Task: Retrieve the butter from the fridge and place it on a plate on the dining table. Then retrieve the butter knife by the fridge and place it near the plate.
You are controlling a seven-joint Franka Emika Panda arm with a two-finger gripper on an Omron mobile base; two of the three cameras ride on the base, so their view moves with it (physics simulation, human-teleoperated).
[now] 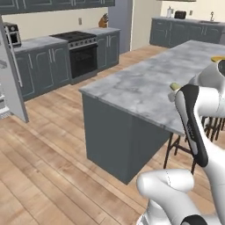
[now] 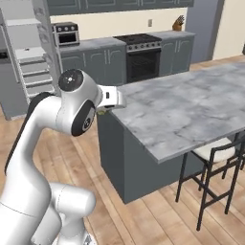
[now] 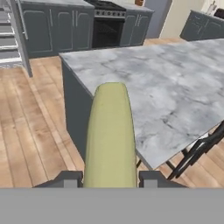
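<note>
My gripper [image 3: 110, 179] is shut on the butter [image 3: 110, 135], a pale yellowish stick that juts forward between the two dark fingertips [image 3: 70, 178]. It hangs over the floor just short of the near corner of the dining table [image 3: 166, 87], a long grey-veined marble island. In the left base view the butter's tip [image 1: 175, 86] peeks out beside my forearm, over the dining table [image 1: 140, 83]. The plate's orange-yellow rim [image 1: 218, 58] shows further along the top, mostly hidden by my arm. The fridge [image 2: 28, 62] stands open at the back left, shelves bare to view. The butter knife is out of view.
A black oven [image 1: 82, 57] sits among dark grey cabinets along the back wall. The open fridge door [image 1: 12, 74] stands at the left over the wooden floor. Dark bar stools [image 2: 213, 158] stand at the island's near right side.
</note>
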